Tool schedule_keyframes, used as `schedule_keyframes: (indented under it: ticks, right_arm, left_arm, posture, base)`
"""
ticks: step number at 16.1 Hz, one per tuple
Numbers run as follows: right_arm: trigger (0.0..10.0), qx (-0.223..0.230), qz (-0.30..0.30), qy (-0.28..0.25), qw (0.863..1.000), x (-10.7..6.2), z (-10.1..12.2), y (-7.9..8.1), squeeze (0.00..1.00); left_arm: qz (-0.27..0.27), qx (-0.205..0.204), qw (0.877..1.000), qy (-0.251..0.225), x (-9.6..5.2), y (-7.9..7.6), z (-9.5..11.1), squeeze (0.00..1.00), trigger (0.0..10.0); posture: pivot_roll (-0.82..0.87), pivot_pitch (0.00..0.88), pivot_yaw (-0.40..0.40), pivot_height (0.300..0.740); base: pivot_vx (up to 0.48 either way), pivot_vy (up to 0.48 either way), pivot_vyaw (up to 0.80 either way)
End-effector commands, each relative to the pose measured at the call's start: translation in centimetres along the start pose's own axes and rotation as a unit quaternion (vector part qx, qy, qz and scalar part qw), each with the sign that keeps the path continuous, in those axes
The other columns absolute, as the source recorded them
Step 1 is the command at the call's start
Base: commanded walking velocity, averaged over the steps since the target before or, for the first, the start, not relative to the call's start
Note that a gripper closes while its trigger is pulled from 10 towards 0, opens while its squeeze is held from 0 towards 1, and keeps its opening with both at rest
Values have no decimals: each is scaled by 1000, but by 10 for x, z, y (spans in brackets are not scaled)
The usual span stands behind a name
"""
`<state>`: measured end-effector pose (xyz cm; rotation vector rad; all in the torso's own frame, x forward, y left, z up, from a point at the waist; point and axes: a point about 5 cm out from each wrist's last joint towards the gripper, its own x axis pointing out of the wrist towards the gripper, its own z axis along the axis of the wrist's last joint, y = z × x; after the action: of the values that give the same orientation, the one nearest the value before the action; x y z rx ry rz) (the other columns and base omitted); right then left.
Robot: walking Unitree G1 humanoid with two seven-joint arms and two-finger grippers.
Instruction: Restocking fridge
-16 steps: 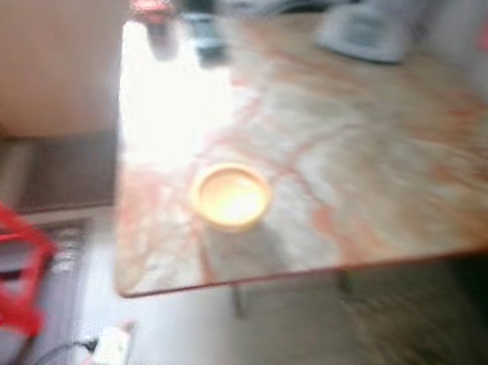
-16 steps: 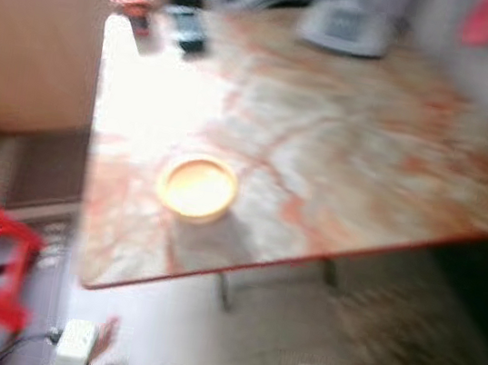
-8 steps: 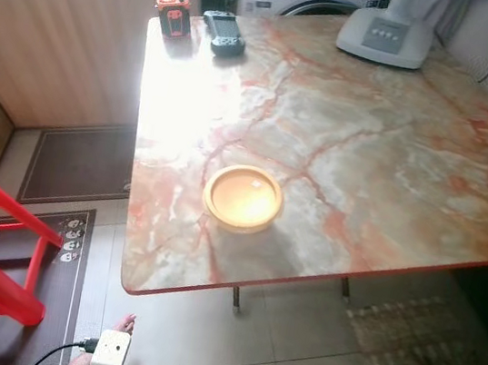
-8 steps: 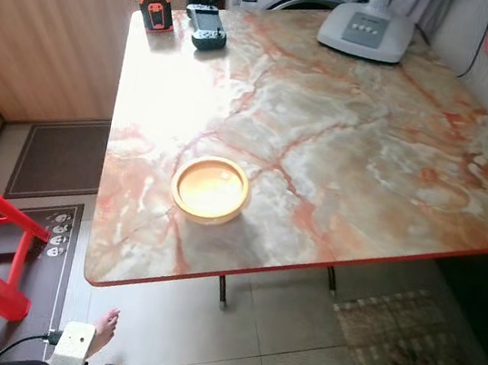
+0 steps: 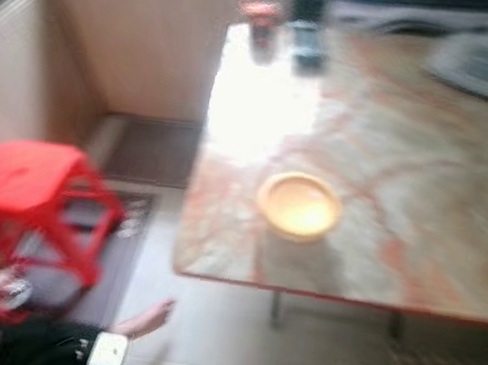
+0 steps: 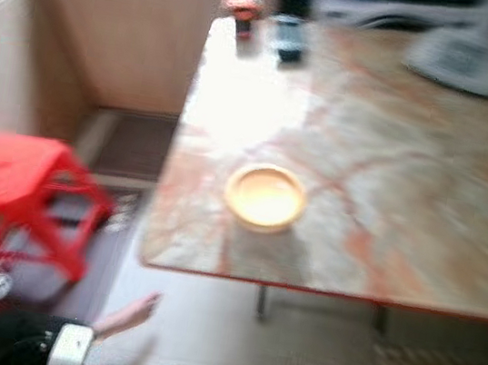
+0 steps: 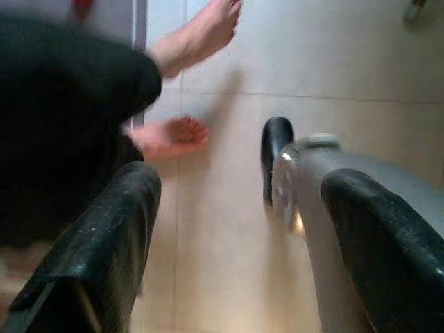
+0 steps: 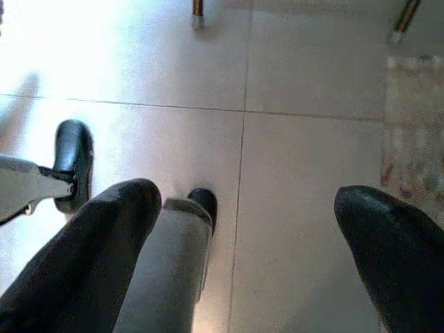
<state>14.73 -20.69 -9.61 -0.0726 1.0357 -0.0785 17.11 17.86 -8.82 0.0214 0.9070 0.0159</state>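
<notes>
- Left claw (image 7: pixel 236 229): fingers spread wide, holding nothing, hanging low over the tiled floor (image 7: pixel 222 270); one black finger (image 7: pixel 104 243) on each side of the wrist view.
- Right claw (image 8: pixel 243 243): fingers likewise spread, holding nothing, pointing down at the floor.
- Robot's own leg (image 8: pixel 170 257) and black foot (image 8: pixel 73 156): seen between and beside the right claw's fingers.
- Person: two bare feet on the floor near the left claw, with a dark garment (image 7: pixel 62 125) beside them; one foot also appears at the lower left of the head views.
- Stool (image 5: pixel 35 197): red, standing on the floor to the robot's left, near the person and apart from the counter.
- Counter (image 5: pixel 422 218): marbled top ahead of the robot, blurred.
- Bowl (image 5: pixel 299 205): yellow, on the counter near its front edge.
- Two small items (image 5: pixel 285 28): at the counter's far left corner, too blurred to identify.
- Grey appliance (image 5: pixel 486 67): at the far right of the counter.
- Fridge and stock: cannot be made out.
</notes>
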Motion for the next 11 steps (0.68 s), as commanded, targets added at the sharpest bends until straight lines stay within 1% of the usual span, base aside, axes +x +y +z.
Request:
schedule_keyframes:
  ticks: [1,4,7,8,9,10,11]
  right_arm:
    - [10000,11,7,5,1000,0,-3,6,0]
    - [10000,13,7,3,1000,0,-3,6,0]
    - [10000,14,5,3,1000,0,-2,6,0]
    - [10000,13,4,2,1000,0,-2,5,0]
    - [10000,14,3,2,1000,0,-2,5,0]
    - [10000,14,3,1,1000,0,-2,5,0]
    - [10000,15,1,0,1000,0,-2,5,0]
  left_arm:
    - [10,6,1000,6,-1,8,-2,0,10000]
    - [8,4,1000,-8,0,9,2,0,10000]
    - [18,9,999,-49,1,10,18,0,10000]
    - [61,20,994,-86,1,18,28,0,10000]
    - [89,17,990,-107,-1,25,33,0,10000]
    - [97,20,988,-118,-2,28,35,0,10000]
    - [122,25,976,-177,-7,37,47,0,10000]
  posture:
    - [-75,148,51,740]
    - [-72,160,51,740]
    - [-70,165,52,740]
    - [-69,163,52,740]
    - [-72,164,52,740]
    - [-72,164,52,740]
    - [-66,168,45,740]
  base:
    - [0,0,0]
    - [0,0,0]
    - [0,0,0]
    - [0,0,0]
    - [0,0,0]
    - [0,0,0]
    - [0,0,0]
